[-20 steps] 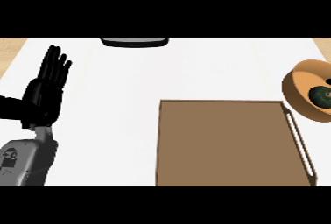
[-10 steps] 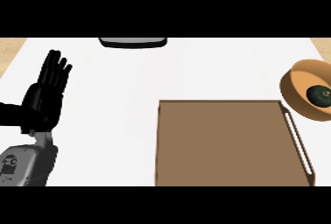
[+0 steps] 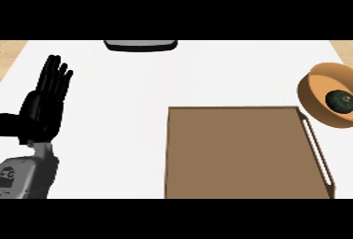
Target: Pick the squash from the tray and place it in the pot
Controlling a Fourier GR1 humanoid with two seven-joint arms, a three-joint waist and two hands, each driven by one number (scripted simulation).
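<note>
The squash (image 3: 340, 101) is seen inside the pot (image 3: 318, 83), a tan round vessel located at the right edge of the white counter (image 3: 138, 93) and partly cut off by the view's border. The squash is dark green and appears nearly round from above; no long axis or pointing direction can be determined. It is seated toward the right part of the pot's interior.

The tray (image 3: 234, 154), brown and rectangular, is positioned at the counter's near edge, right of centre. A pale handle (image 3: 317, 151) is fitted along the tray's right side. The tray's far right corner lies just beside the pot's near rim; contact cannot be confirmed.

The left hand (image 3: 45, 105) is shown near the counter's left edge, well apart from the tray and the pot. Its fingers are held straight and pointed toward the far edge; nothing is grasped. The grey forearm (image 3: 24, 172) enters from the lower left corner.

The right hand is not visible.

A dark, flat object (image 3: 140, 45) is located at the counter's far edge, left of centre; it cannot be identified.
</note>
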